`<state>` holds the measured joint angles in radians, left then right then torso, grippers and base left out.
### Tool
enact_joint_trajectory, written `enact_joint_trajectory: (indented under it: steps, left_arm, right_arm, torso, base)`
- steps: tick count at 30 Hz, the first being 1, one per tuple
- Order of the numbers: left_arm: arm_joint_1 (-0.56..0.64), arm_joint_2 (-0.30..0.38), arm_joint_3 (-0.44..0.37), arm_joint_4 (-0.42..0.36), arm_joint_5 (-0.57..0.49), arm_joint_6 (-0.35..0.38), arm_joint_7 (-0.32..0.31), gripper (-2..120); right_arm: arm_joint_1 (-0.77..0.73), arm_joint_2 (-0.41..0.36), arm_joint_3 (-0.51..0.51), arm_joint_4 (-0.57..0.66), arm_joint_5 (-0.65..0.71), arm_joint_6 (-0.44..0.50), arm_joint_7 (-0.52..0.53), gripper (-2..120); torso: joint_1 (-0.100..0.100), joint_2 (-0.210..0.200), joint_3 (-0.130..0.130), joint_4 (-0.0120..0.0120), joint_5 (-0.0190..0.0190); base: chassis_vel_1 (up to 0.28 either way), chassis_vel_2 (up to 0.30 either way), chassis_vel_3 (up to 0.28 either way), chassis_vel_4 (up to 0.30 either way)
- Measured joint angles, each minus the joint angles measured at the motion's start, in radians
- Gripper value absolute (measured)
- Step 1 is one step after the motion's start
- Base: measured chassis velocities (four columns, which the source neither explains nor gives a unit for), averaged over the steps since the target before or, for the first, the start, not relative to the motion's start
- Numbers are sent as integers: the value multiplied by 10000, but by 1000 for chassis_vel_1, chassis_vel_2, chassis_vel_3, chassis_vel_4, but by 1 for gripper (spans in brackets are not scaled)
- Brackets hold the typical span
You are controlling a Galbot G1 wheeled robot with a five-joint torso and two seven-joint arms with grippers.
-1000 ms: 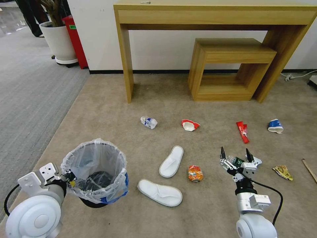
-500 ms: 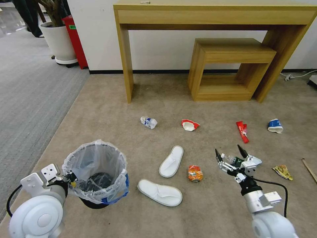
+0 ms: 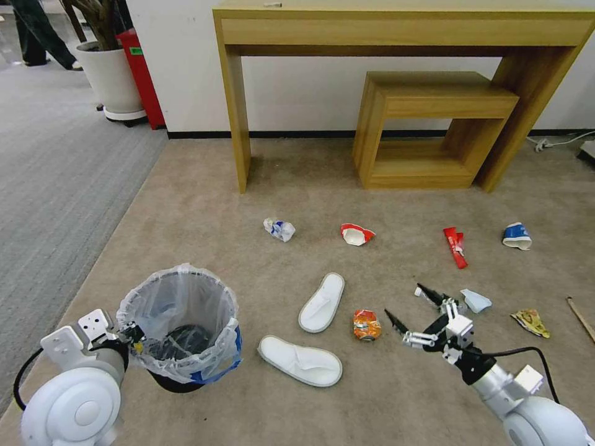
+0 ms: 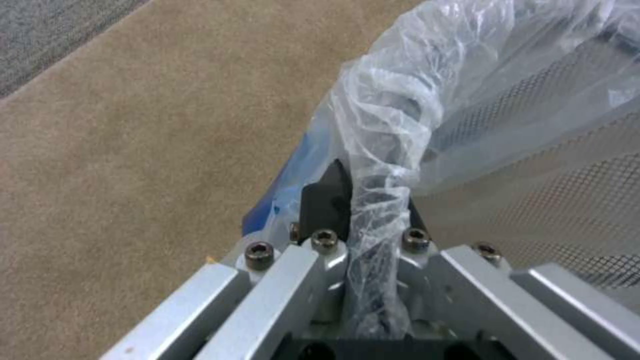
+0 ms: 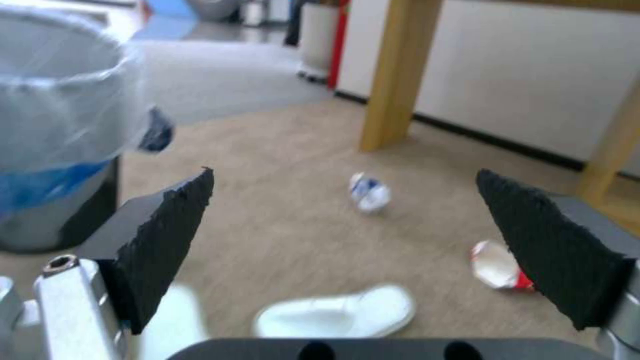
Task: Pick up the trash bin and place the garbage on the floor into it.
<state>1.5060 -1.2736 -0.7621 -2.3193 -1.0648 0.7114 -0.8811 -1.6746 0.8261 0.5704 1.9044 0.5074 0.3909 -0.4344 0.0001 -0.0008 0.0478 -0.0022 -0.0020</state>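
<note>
The trash bin [image 3: 180, 322] with its crinkly white bag stands at the near left on the beige floor [image 3: 204, 204]. My left gripper [image 3: 131, 334] is shut on its rim, and in the left wrist view the gripper [image 4: 360, 185] pinches rim and bag [image 4: 400, 115]. My right gripper [image 3: 406, 301] hangs open and empty, turned leftward, just right of an orange can [image 3: 367, 324]. In the right wrist view this gripper [image 5: 343, 175] faces the bin [image 5: 60, 125]. Two white slippers lie on the floor, and garbage lies scattered: a red-white cup [image 3: 357, 234], a red wrapper [image 3: 455, 246] and a blue-white cup [image 3: 517, 236].
More litter lies around: crumpled blue-white paper [image 3: 279, 228], a tissue [image 3: 476, 300], a yellow wrapper [image 3: 530, 322] and a wooden stick [image 3: 581, 317]. A wooden desk [image 3: 403, 25] with a low bench [image 3: 434, 99] stands at the wall. Grey ribbed carpet [image 3: 56, 173] lies left.
My right gripper has swung left and lower, rotating to face the bin, and stays open. The left gripper and the bin have barely moved.
</note>
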Motion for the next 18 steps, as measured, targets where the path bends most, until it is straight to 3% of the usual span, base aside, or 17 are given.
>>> enact_joint_trajectory:
  steps: [18]
  left_arm:
    - [26, -113, 87, 77, 245, -15, 77, 1]
  right_arm:
    - [-651, -1532, -456, 343, -470, -1332, 780, 100]
  torso:
    - [0, 0, 0, 1, 0]
  base:
    - [0, 0, 0, 0]
